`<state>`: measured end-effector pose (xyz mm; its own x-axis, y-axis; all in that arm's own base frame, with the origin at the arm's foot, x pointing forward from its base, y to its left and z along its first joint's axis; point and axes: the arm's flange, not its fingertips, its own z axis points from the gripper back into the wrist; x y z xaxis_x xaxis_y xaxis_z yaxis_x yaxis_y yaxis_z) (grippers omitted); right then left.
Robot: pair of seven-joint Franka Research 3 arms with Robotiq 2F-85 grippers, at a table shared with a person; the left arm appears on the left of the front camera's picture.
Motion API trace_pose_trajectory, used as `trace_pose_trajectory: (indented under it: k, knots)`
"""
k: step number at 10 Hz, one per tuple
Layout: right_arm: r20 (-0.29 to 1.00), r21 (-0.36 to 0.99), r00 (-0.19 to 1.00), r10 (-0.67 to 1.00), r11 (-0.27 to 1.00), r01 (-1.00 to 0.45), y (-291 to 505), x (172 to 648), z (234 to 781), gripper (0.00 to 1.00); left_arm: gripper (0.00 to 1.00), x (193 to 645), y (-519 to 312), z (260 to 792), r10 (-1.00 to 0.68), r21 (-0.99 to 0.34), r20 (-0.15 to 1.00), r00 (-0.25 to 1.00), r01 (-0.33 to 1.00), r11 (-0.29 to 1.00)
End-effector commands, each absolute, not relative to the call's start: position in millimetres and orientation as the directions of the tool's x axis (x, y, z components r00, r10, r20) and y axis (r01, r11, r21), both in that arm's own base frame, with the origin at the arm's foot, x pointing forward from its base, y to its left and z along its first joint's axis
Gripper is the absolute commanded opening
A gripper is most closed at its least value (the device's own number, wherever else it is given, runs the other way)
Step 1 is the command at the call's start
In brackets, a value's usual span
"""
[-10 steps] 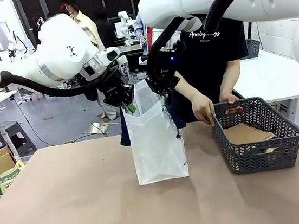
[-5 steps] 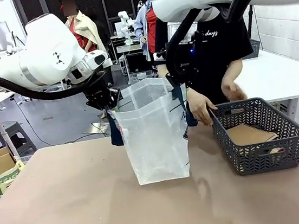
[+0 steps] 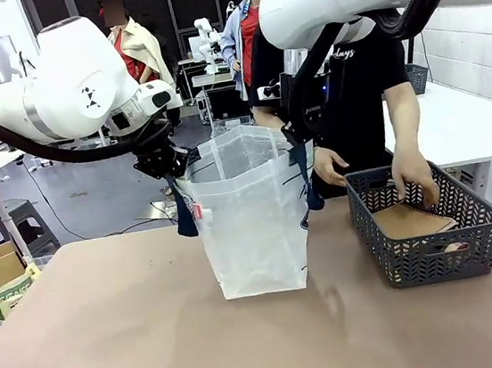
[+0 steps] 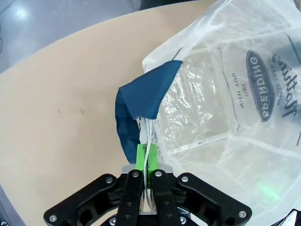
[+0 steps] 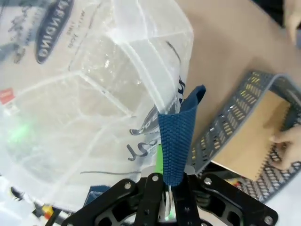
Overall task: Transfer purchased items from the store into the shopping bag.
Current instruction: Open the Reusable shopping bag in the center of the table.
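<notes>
Translucent plastic bag point(image 3: 251, 228) stands open between our left tool point(image 3: 172, 168) and right tool point(image 3: 298, 138), each clamped on its rim, so we should hold both level and apart while the hand point(image 3: 416, 181) works in the basket point(image 3: 434, 255) beside the right tool.

You have one shopping bag point(image 3: 251, 228) in the middle of the front frame, with two navy straps: the left handle point(image 3: 185, 220) and the right handle point(image 3: 311, 189). Count two grippers at its top corners, the left gripper point(image 3: 170, 168) and the right gripper point(image 3: 298, 131). At the right there is one grey basket point(image 3: 430, 256) with one brown packet point(image 3: 405, 218) you can make out. Two of the person's hands are there, the first hand point(image 3: 329, 166) and the second hand point(image 3: 416, 179).
</notes>
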<state>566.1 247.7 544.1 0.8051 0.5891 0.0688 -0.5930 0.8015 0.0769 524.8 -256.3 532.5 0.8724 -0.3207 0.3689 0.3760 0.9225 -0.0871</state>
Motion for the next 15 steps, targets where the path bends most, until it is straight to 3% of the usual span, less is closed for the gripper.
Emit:
trace_pose_trajectory:
  k: [1,8,15]
  knots:
    - [0.117,0.03,0.811,0.573,0.815,-0.579,230.9,554.8,534.8,0.0,0.0,530.9,-250.0,528.7,-0.383,-0.046,0.354,0.853,0.424,0.904]
    - [0.171,-0.006,0.794,0.584,0.806,-0.592,229.2,553.3,528.8,0.0,0.0,535.6,-243.1,529.3,-0.501,-0.029,0.418,0.758,0.562,0.826]
    - [0.152,0.028,0.807,0.57,0.814,-0.58,234.5,558.7,534.5,0.0,0.0,532.8,-250.8,530.6,-0.497,-0.012,0.401,0.77,0.547,0.837]
